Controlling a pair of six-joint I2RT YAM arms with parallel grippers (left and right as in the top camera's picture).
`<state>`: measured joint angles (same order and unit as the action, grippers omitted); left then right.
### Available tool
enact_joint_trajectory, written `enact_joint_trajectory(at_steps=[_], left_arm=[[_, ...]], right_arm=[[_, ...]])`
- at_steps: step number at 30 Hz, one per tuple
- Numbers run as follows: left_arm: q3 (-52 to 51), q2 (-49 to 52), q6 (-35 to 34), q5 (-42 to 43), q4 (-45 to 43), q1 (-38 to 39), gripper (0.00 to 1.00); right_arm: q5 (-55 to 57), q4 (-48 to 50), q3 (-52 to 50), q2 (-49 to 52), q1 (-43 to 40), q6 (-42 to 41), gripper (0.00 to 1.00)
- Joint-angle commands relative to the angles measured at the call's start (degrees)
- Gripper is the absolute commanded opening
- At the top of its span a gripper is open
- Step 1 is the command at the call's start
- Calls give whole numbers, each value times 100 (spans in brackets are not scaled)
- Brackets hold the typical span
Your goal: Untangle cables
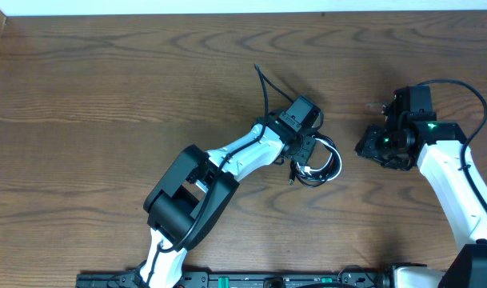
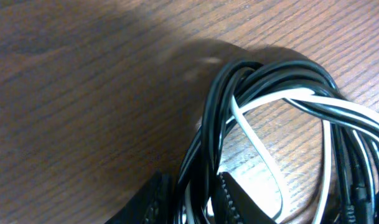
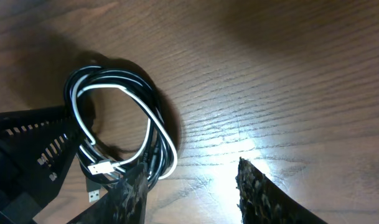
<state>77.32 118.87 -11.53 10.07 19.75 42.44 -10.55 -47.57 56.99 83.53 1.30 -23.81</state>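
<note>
The cables [image 1: 325,166], one black [image 2: 264,71] and one white [image 2: 264,98], lie wound together in a small coil on the wooden table. My left gripper [image 1: 309,149] sits on the coil's left side. In the left wrist view its jaws [image 2: 194,200] are part open around a bundle of black and white strands that fills the gap. My right gripper [image 1: 368,148] hovers to the right of the coil, apart from it. It [image 3: 192,190] is open with bare wood between its fingers. The right wrist view shows the coil [image 3: 142,93] and a white plug [image 3: 102,168].
A thick black arm wire [image 1: 264,84] curves up behind the left wrist. The left arm's white and black links [image 1: 227,160] stretch diagonally across the table's middle. The table's back edge [image 1: 227,14] runs along the top.
</note>
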Motion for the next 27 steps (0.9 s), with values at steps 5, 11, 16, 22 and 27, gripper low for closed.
enact_joint_trajectory(at_steps=[5,11,16,22,27], left_arm=[[149,33,181,-374,562,-37,36],[157,-142,-256,-682,704,-37,43],[155,-9,-295,-715,535,-42,43],[151,116,-295,-706,483,-63,28],[153,109,-293,-319,485,-63,7]], right_arm=[[-17,-46,42,-28,-13,76,43],[-17,-46,42,-28,-13,76,43],[-15,-44,42,-28,-13,76,43],[-17,-46,42,-28,-13,76,43],[-291,103,42,-28,-11,76,43]])
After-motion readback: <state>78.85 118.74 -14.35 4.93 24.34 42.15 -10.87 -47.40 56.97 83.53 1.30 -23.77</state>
